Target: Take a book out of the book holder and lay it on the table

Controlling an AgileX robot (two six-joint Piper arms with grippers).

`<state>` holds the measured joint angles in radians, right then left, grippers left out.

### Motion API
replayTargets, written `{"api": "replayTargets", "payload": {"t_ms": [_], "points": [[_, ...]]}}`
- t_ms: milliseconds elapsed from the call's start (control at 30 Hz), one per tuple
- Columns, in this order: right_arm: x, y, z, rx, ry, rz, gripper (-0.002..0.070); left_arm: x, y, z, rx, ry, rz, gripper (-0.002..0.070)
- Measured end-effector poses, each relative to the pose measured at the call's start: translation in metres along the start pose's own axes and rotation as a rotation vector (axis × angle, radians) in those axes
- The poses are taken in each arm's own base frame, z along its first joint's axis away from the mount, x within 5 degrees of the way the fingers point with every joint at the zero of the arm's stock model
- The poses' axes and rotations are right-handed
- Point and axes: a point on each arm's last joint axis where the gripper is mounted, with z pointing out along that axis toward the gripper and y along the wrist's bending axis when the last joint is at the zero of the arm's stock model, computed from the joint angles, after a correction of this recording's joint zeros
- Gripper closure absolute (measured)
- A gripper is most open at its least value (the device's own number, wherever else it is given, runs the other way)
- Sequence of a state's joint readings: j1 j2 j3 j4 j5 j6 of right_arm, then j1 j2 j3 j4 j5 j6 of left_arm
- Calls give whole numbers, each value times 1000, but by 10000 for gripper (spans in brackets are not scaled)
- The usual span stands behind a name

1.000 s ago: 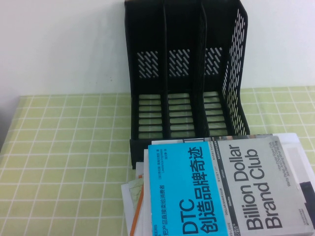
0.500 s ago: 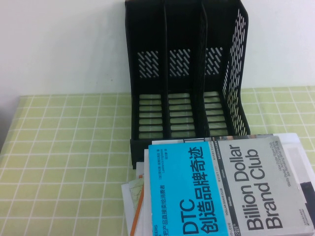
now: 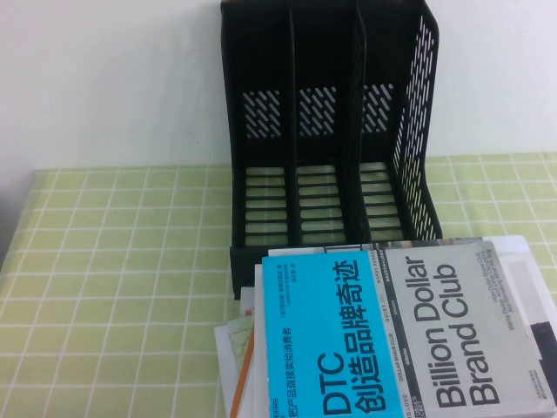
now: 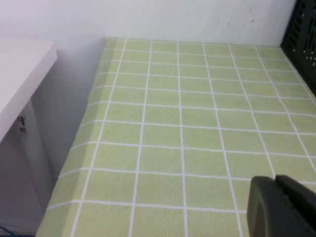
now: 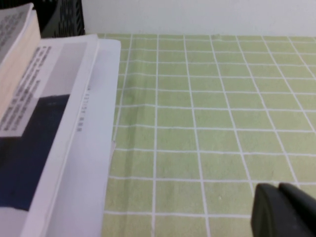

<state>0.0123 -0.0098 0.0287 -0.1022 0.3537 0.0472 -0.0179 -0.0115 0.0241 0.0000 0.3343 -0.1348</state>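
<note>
Nothing has shifted since the earlier frames: the book lies exactly where it did, face up on top of a loose stack of other books and papers at the near edge of the table, just in front of the book holder. Its cover reads half bright blue, half pale grey, with "DTC" and "Billion Dollar Brand Club" printed along it. The black rack stands upright against the white wall, and all three of its slotted compartments show bare floors, with nothing standing in them.

Neither arm appears in the high view. In the left wrist view the left gripper hangs low over bare green cloth with its white grid; its dark fingers sit pressed together, clenched on nothing. Well ahead of those fingertips and off to one side, a corner of the book holder shows. A white cabinet stands beyond the table's edge on the other side.

In the right wrist view the right gripper also sits over open cloth, its fingers closed tight and holding nothing. The book stack lies well apart from the fingertips, off to their side, with the thick paperback's page edge on top of a white book.
</note>
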Motion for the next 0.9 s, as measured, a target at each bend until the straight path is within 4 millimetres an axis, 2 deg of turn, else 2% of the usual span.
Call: {"api": "replayTargets", "payload": {"t_ms": [900], "points": [[0,-1,0,11,4,-24,678,0,0,0,0,0,0,678]]}}
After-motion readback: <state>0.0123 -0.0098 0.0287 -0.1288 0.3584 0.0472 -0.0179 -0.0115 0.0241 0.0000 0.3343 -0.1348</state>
